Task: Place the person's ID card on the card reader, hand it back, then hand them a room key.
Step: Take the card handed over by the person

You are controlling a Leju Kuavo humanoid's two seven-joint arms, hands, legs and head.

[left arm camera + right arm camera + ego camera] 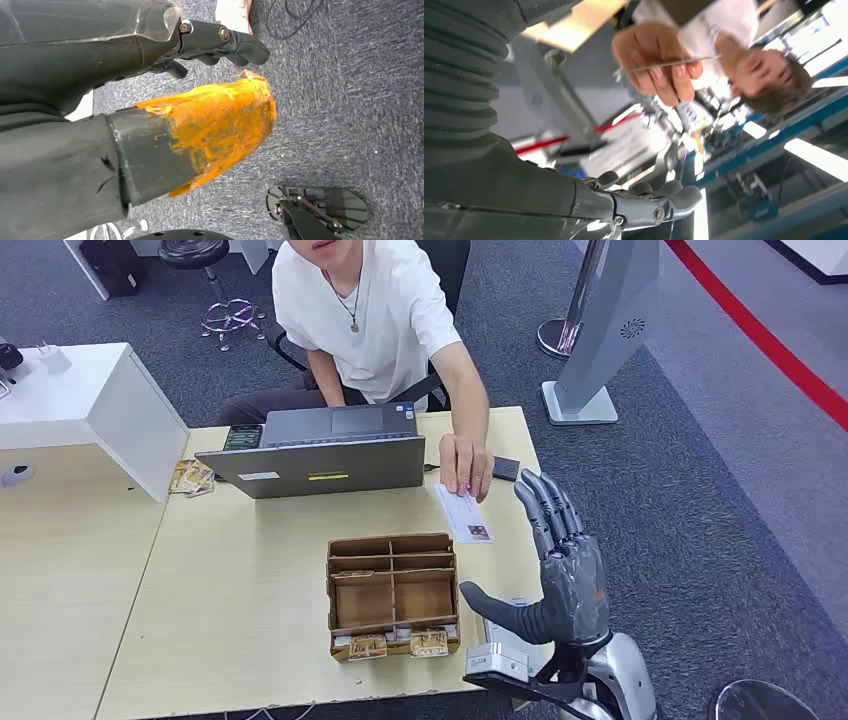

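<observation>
My right hand (565,575) is raised, fingers apart, empty. ID card (465,512) is held up in the air just ahead, in the person's fingers (466,462). Thin, stiff, slick; I'd pinch its free edge.

At frame centre, a brown cardboard organizer (392,592) sits on the pale wood table (250,580); above it a grey laptop (320,452); right, blue-grey carpet (700,490) with a red stripe (760,335).
</observation>
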